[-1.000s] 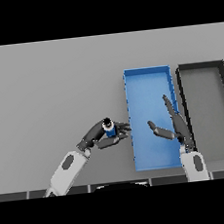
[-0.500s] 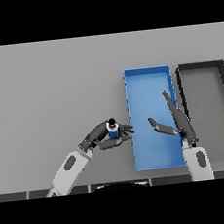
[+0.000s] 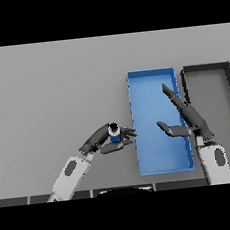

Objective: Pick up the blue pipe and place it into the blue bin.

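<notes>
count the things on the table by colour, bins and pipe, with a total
blue: 2, the blue bin and the blue pipe held in the left hand
dark grey: 1, the dark bin on the right
total: 3

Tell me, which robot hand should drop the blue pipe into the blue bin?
The right robot hand, after taking the pipe from the left. The left hand's fingers are already curled round the blue pipe, right beside the blue bin. The right robot hand hangs open over the bin and holds nothing.
</notes>
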Action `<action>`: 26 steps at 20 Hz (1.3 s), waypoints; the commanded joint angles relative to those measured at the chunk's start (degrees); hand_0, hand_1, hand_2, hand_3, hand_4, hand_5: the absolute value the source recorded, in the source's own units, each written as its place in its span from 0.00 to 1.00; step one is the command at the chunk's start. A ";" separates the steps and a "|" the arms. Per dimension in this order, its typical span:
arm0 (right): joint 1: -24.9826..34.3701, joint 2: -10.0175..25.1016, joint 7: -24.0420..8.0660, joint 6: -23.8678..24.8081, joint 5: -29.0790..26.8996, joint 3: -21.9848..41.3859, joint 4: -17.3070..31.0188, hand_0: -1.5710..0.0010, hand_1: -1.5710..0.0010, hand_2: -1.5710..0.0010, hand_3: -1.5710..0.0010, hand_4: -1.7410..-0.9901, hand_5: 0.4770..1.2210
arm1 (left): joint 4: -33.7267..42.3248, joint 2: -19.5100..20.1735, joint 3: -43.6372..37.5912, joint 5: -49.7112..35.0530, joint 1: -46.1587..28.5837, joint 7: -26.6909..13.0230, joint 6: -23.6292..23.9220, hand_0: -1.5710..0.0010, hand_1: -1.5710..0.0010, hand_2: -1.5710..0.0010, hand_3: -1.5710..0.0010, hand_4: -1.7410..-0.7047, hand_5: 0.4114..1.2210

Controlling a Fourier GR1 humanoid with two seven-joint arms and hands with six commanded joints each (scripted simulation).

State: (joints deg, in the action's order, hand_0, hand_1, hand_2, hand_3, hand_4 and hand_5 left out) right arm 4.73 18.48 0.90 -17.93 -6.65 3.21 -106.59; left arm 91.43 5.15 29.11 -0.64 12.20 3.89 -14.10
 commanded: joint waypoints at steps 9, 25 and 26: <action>9.85 5.21 -13.69 -8.78 -6.98 8.95 -9.12 1.00 1.00 1.00 1.00 0.65 0.06 | 0.04 -2.14 -0.32 2.69 0.10 -1.21 -1.24 0.00 0.00 0.00 0.00 0.26 1.00; 25.16 -4.09 -23.72 -15.39 -10.06 19.73 1.74 1.00 0.98 0.96 1.00 0.70 0.05 | -0.67 -3.59 -3.45 2.89 -1.08 0.69 -7.43 0.00 0.00 0.00 0.00 0.27 1.00; 26.30 -4.89 -24.26 -15.41 -10.46 19.82 2.56 0.98 0.93 0.92 0.97 0.69 0.05 | -1.41 -4.14 -3.58 2.63 -0.85 0.27 -7.97 0.00 0.00 0.00 0.00 0.27 1.00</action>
State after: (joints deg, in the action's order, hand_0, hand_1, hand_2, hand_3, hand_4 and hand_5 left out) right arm 31.07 13.57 -23.53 -33.30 -17.06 23.03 -104.02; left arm 90.03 0.98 25.53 2.02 11.36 4.37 -22.14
